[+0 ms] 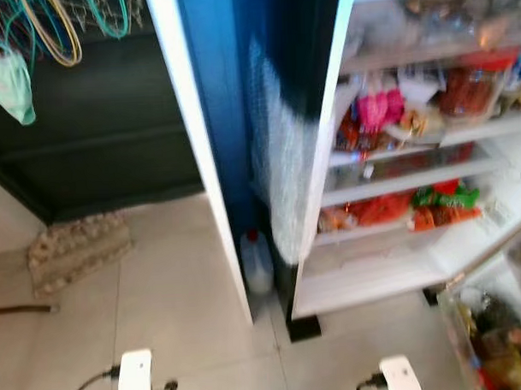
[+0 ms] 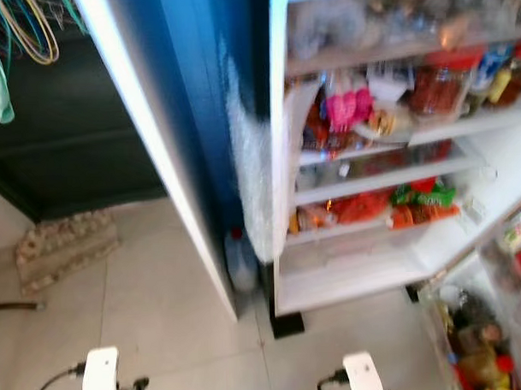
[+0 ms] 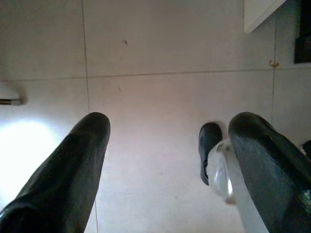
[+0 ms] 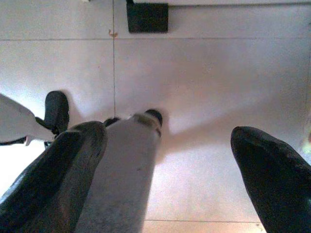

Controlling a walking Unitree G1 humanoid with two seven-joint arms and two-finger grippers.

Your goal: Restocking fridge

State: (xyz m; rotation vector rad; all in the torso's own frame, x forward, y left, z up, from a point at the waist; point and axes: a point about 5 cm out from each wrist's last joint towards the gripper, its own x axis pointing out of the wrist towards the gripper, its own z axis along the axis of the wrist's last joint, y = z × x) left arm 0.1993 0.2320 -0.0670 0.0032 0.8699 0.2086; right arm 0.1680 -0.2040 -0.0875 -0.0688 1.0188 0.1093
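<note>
Standing open ahead and toward the robot's right, the fridge [image 1: 400, 267] is taken as the landmark; its packed shelves [image 1: 414, 177] are seen well above both arms. Below the fridge, over bare floor tiles [image 3: 160, 43], the left gripper [image 3: 165, 160] and right gripper [image 4: 170, 165] are held low with fingers spread and nothing pinched. No item to restock is carried, so the right arm, nearer the fridge, is judged better placed for reaching.

A blue-sided fridge [image 1: 232, 119] with white shelves holds red, orange, pink and green packets [image 1: 415, 208] above pale floor tiles [image 1: 179, 300].
</note>
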